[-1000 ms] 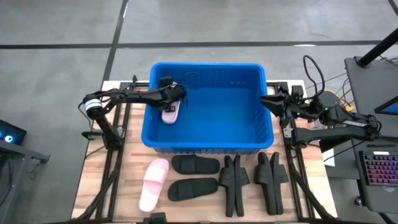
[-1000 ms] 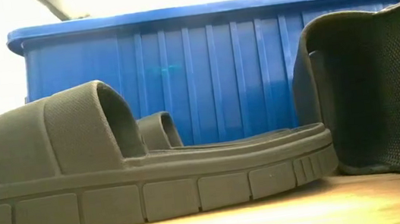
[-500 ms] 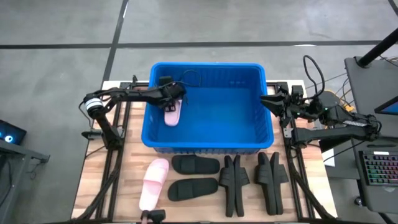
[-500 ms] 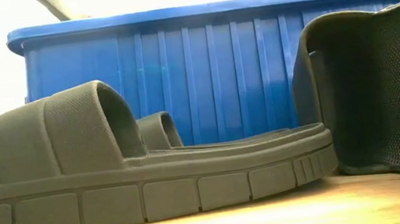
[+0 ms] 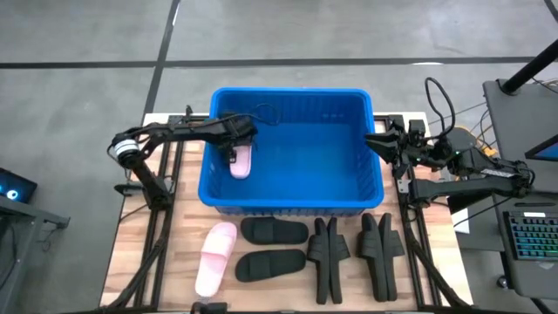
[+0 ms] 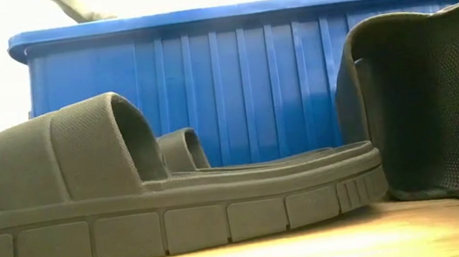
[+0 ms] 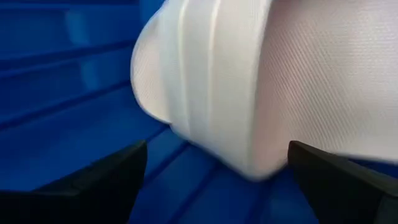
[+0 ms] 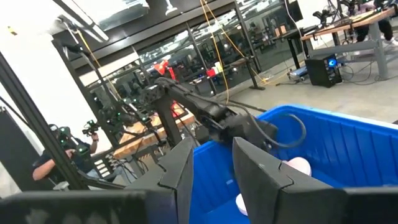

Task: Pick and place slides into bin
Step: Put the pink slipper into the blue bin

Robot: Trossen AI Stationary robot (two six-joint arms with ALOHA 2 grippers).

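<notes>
A: Where is the left gripper [image 5: 234, 145]?

B: Reaching over the near-left wall of the bin [image 5: 362, 196], down inside it. Its fingers [image 7: 93, 180] stand wide apart, and a pale pink slide [image 5: 241, 160] lies just ahead of the fingertips on the bin floor, not pinched between them.

A: So it is loose?

B: From the left wrist view the slide [image 7: 249, 81] sits forward of both dark fingers with blue floor showing between — nothing is clamped.

A: And the right gripper [image 5: 373, 142]?

B: Waiting at the bin's right rim, its tips just at the edge. Its fingers [image 8: 177, 168] stand a narrow gap apart with nothing between them; beyond them the right wrist view looks across the bin [image 8: 348, 149] to the left arm.

A: The rest of the slides?

B: On the table in front of the bin, well away from either pair of fingers — the other pink slide [image 5: 214, 257] at the left, two black slides [image 5: 273, 231] lying flat beside it, and more black ones [image 5: 330, 249] standing on edge to the right.
</notes>
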